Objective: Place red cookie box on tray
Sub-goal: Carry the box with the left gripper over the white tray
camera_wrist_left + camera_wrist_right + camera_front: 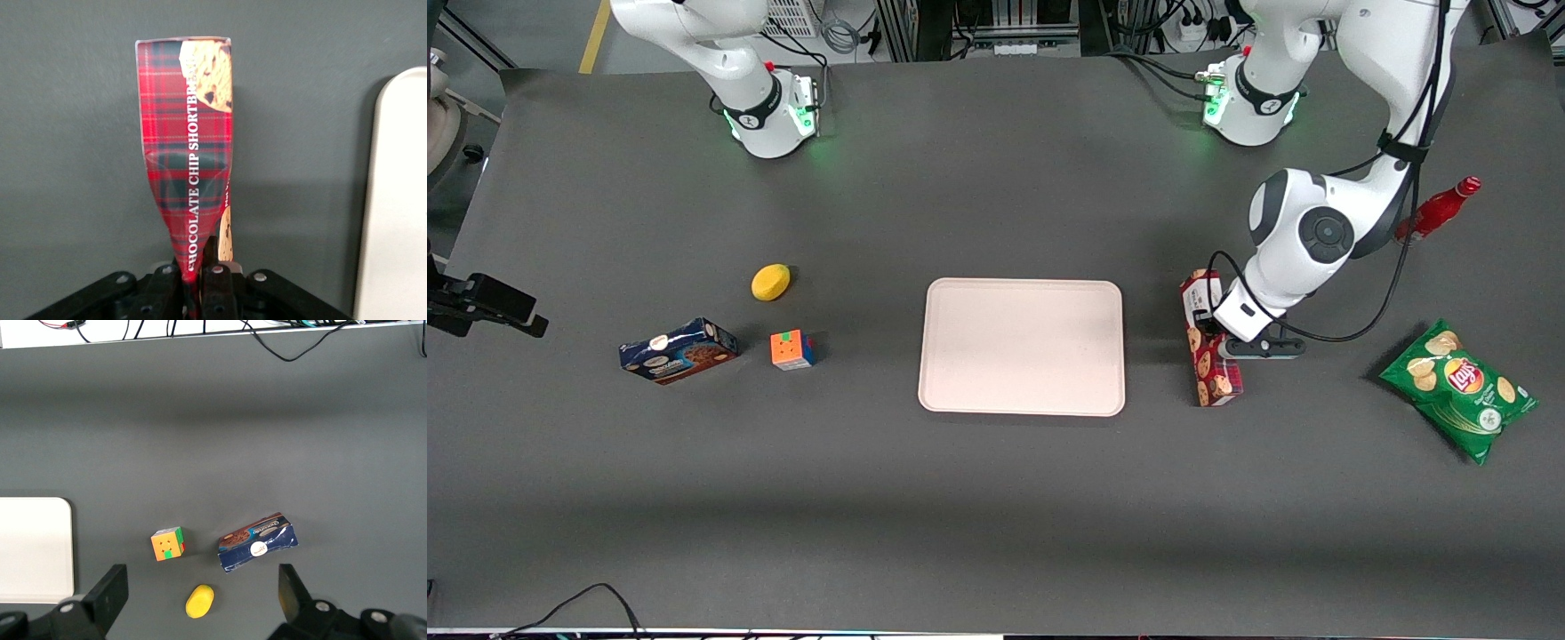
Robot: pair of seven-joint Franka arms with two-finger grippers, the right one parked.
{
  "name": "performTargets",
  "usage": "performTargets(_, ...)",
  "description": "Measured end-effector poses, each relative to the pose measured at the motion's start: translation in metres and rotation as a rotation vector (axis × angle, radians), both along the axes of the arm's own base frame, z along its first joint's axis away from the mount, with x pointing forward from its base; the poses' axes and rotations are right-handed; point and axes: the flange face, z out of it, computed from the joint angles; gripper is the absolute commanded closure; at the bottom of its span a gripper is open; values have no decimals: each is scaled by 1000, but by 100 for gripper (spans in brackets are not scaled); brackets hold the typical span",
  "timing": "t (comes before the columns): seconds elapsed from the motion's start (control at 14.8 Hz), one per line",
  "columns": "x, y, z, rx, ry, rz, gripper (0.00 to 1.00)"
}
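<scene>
1. In the front view I see the red cookie box [1209,342] lying just beside the tray [1022,347], toward the working arm's end of the table, with a strip of bare grey table [996,516] between the two.
2. The tray's short edge facing the box is clear, and nothing lies on the tray surface.
3. Toward the working arm's end, a green chip bag [1458,387] sits well apart from the box, and a red bottle [1436,211] lies farther from the front camera, partly crossed by the arm's cable.
4. My left arm bends down over the box, and the gripper [1221,342] sits at the box's middle; the wrist body covers part of the carton's edge there, so I cannot read the fingers from this view.
5. In the left wrist view the gripper [199,280] pinches the red cookie box [187,147]: the carton is squeezed thin and creased between the black fingers [217,283].
6. The tray's [393,200] rounded edge shows near the box, with bare table between them; the rest of it is cut off by the frame.
7. In the right wrist view I see a tray [33,550] corner, a colour cube [167,543], a yellow lemon [199,601] and a dark-blue cookie box [257,542], all apart from each other.
</scene>
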Motion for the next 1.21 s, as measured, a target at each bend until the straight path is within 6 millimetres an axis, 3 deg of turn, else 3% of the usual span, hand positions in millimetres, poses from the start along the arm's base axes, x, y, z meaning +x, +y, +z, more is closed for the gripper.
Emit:
performTargets(0.13, 9, -6, 27, 8, 25, -13, 100)
performTargets(0.27, 21, -27, 72, 12, 48, -53, 100)
performTargets(0.47, 27, -78, 133, -9, 22, -89, 100)
performTargets(0.61, 17, -117, 146, -28, 15, -79, 100)
performTargets(0.81, -6, -162, 131, 6, 31, -83, 100)
performTargets(1.21, -16, -202, 56, 39, 43, -69, 100)
